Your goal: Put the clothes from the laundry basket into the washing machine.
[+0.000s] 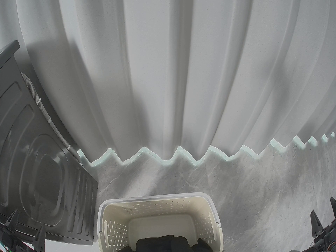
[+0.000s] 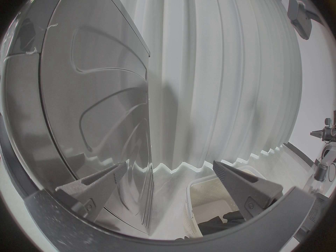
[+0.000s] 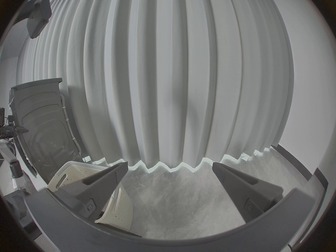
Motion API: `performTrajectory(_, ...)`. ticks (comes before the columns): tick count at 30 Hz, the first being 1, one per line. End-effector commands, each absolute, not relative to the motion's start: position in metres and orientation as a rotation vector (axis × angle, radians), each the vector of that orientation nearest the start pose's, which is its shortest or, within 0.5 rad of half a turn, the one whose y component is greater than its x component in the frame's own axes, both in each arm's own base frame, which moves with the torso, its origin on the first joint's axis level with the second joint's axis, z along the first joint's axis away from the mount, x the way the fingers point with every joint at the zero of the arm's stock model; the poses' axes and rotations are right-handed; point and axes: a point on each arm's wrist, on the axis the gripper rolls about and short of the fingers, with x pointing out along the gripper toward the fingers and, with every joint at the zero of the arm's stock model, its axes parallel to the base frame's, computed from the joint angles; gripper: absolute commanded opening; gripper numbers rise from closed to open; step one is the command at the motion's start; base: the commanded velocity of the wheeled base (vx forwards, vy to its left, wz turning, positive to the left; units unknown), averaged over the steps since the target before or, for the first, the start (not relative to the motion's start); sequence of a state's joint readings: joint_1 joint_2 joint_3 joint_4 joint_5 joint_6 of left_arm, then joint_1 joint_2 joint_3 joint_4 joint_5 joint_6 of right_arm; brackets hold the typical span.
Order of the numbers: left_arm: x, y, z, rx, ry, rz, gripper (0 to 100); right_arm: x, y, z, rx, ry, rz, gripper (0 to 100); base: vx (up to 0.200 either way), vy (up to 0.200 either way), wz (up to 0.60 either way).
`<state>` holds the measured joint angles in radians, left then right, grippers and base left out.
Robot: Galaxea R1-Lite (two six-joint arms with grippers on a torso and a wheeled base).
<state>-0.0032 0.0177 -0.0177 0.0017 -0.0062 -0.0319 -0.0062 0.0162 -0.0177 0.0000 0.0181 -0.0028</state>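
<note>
The left gripper and the right gripper hang wide open and empty, one on each side of the basket. Dark clothes lie in the basket, none lifted. The washer stands just to its left, its door hidden from view. A curtain hangs behind. The loading looks unstarted, so every garment is left to move.

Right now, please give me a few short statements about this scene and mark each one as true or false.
1. Dark clothes lie in the basket. True.
2. The left gripper is shut on a garment. False: it is open and empty.
3. The washing machine stands on the robot's left of the basket. True.
4. The right gripper is inside the basket. False: it is off to the basket's right, open, above the floor.
</note>
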Motion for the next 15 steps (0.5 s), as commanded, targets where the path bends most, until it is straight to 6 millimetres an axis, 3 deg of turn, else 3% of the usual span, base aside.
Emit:
performTrajectory(1, -0.023, -0.0001, 0.0762, -0.032, -0.001, -0.009, 100, -0.0228, 0.0006, 0.0756, -0.003, -0.002, 0.012, 100, 0.0, 0.0, 0.0)
performTrajectory(15, -0.023, -0.0001, 0.0762, -0.032, -0.001, -0.011, 100, -0.0228, 0.0006, 0.0756, -0.003, -0.002, 0.012, 100, 0.0, 0.0, 0.0)
